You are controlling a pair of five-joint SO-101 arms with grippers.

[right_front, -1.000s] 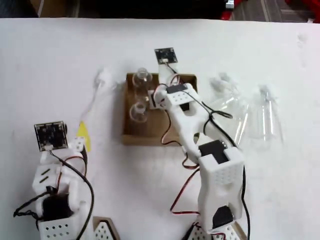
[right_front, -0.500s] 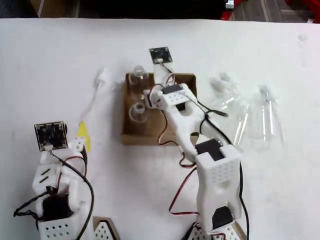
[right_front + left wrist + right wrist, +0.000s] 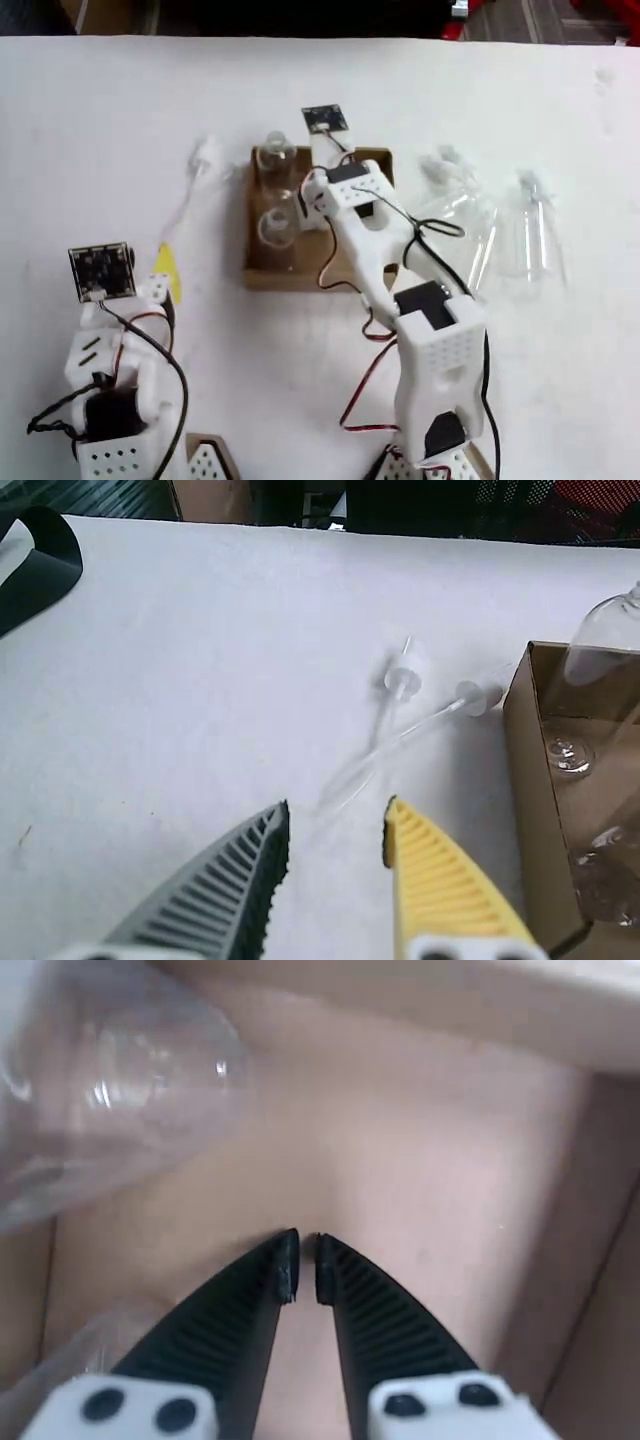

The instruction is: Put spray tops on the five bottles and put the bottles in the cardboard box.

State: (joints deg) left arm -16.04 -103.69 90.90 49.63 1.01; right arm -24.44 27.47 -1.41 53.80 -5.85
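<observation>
The cardboard box [image 3: 262, 272] sits mid-table with two clear, topless bottles [image 3: 276, 158] [image 3: 277, 226] standing in it. My right arm [image 3: 352, 205] leans over the box. My right gripper [image 3: 300, 1257] is down inside it, shut on nothing, beside one bottle [image 3: 110, 1090]. Three more clear bottles [image 3: 468, 225] [image 3: 530, 235] lie right of the box. A spray top [image 3: 206, 156] with its tube lies left of the box. My left gripper [image 3: 337, 815] hangs open above the table, short of the spray tops [image 3: 402, 680] [image 3: 474, 695]; its yellow finger [image 3: 167, 272] shows from above.
More clear spray parts [image 3: 442, 162] lie at the back right, near the loose bottles. The box wall [image 3: 525, 740] stands close beside the spray tops. Red and black cables [image 3: 365, 385] trail from the right arm's base. Bare white table spreads to the far left.
The right arm's wrist shifted a little to the left over the box, and the far bottle in the box moved slightly left. The left arm has not moved.
</observation>
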